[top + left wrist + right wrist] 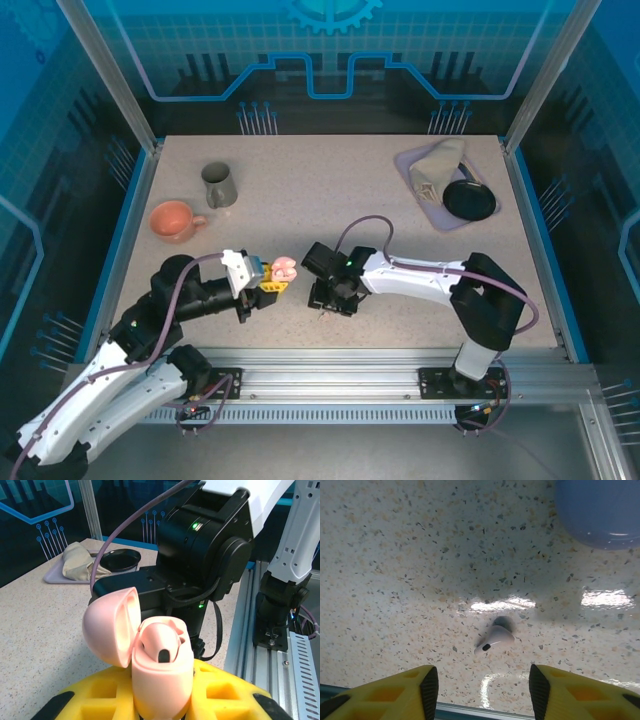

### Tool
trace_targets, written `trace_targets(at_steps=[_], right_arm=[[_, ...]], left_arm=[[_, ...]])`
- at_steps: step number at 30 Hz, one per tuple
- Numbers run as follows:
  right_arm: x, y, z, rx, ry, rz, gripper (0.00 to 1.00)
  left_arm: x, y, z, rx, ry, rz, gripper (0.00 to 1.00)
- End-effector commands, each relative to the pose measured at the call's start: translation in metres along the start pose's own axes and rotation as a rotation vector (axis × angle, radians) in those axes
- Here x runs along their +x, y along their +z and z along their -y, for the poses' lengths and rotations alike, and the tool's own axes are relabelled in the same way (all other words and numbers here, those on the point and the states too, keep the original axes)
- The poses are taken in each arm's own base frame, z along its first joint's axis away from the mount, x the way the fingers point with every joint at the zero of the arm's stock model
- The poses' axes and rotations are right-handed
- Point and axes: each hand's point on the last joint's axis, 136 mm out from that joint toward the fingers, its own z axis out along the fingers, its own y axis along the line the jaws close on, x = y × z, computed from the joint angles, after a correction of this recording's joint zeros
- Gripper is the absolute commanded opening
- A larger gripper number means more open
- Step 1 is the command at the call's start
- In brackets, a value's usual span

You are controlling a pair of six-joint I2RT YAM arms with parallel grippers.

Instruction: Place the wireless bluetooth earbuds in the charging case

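My left gripper (272, 285) is shut on a pinkish charging case (285, 267) and holds it well above the table. In the left wrist view the case (162, 680) stands between the yellow fingers (95, 695) with its lid (107, 627) swung open to the left. One matching earbud (160, 642) sits in a socket of the case. My right gripper (330, 300) points down at the table right of the case. Its jaws (483, 690) are open and apart from a pale earbud (495, 640), which lies on its side on the table just beyond the fingertips.
A rounded lavender-blue object (600, 510) lies beyond the earbud. An orange cup (175, 220) and a grey mug (218, 185) stand at the back left. A tray (415, 165) with a cloth and a black dish (470, 200) is at the back right. The metal rail (330, 370) runs along the near edge.
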Motion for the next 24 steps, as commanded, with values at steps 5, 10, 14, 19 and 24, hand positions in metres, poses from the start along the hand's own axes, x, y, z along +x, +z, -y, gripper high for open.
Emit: trace_targets(at_steps=[5,10,14,19,24], right_arm=[[0.007,0.015,0.001,0.068,0.061,-0.054,0.54],[0.005,0.022,-0.005,0.090,0.051,-0.075,0.53],[0.005,0.024,0.001,0.111,0.072,-0.075,0.52],[0.006,0.025,0.007,0.123,0.093,-0.076,0.52],[0.008,0.028,0.008,0.136,0.098,-0.092,0.52]], left_arm=[[-0.016,-0.009,0.004,-0.004,0.041,0.049,0.00],[-0.016,-0.009,0.004,0.000,0.037,0.049,0.00],[-0.016,-0.010,0.004,-0.002,0.041,0.051,0.00],[-0.016,-0.009,0.004,-0.002,0.040,0.053,0.00],[-0.016,-0.009,0.004,-0.002,0.039,0.051,0.00]])
